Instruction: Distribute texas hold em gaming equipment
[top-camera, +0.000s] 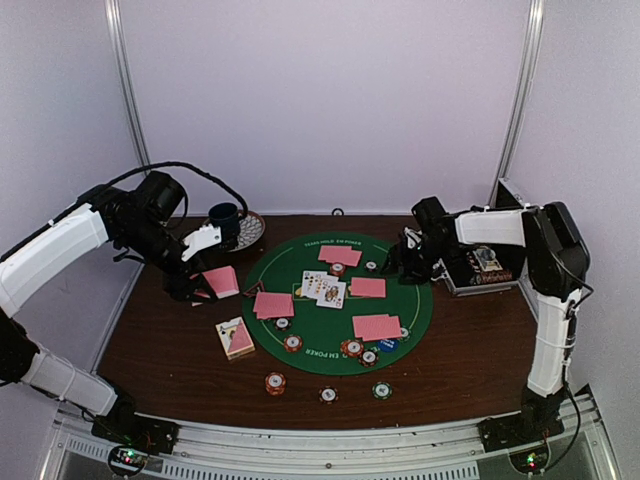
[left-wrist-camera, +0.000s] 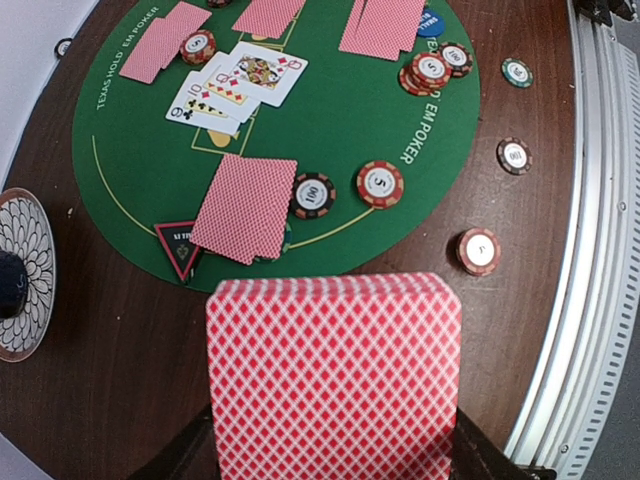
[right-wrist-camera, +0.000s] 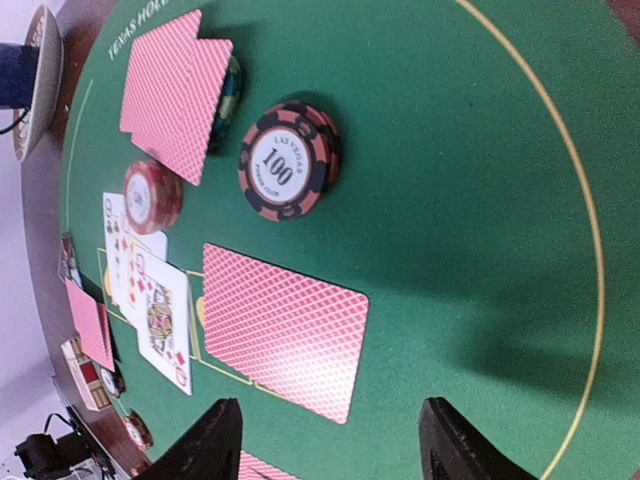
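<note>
The deal seems well along: card pairs (top-camera: 375, 327) lie around the green mat (top-camera: 282, 262), face-up cards (top-camera: 323, 288) at its centre; chips (top-camera: 275, 383) sit loose on the worktop (top-camera: 170, 340), lower centre; the left fingers (top-camera: 205, 288) clamp pink-backed cards (left-wrist-camera: 335, 380) at left; the right fingers (top-camera: 400, 268) hang spread, empty.

Bright, even light falls from above. A soft dark shadow lies on the round green felt mat (right-wrist-camera: 500, 200). The close pink-backed playing card (left-wrist-camera: 335, 385) looks a little blurry.
</note>
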